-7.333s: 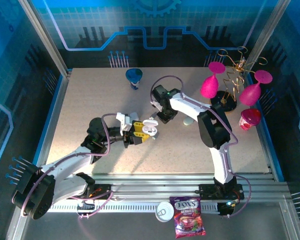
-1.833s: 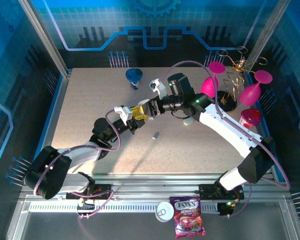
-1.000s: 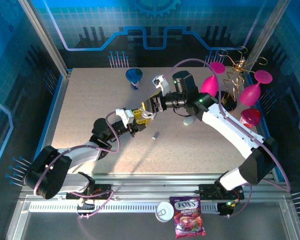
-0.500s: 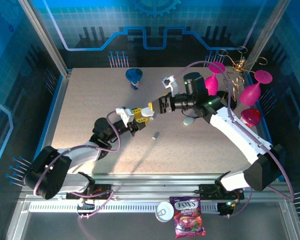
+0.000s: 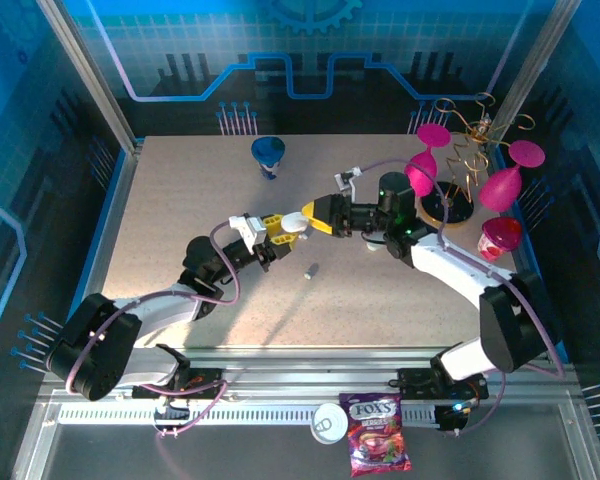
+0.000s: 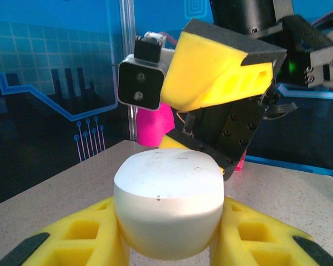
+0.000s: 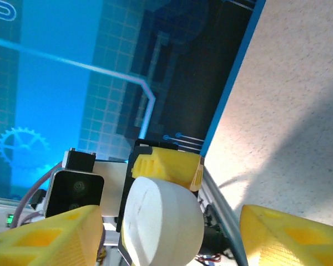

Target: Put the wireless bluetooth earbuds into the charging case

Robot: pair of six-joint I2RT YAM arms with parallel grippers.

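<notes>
Tabletop (image 5: 180, 200), speckled beige, blue-rimmed, walled by blue circuit-print panels. My left gripper (image 5: 288, 226) clenched on a white charging case (image 5: 296, 222), held above the surface. My right gripper (image 5: 318, 216) spread wide, fingers facing that case. One earbud (image 5: 312, 270) lies on the tabletop just nearward of both grippers. Pink glasses (image 5: 420, 170) beyond my right arm.

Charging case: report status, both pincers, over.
Left pincer shut on charging case, held aloft. Right pincer open, facing it. One earbud loose on table. Nothing in the way.
</notes>
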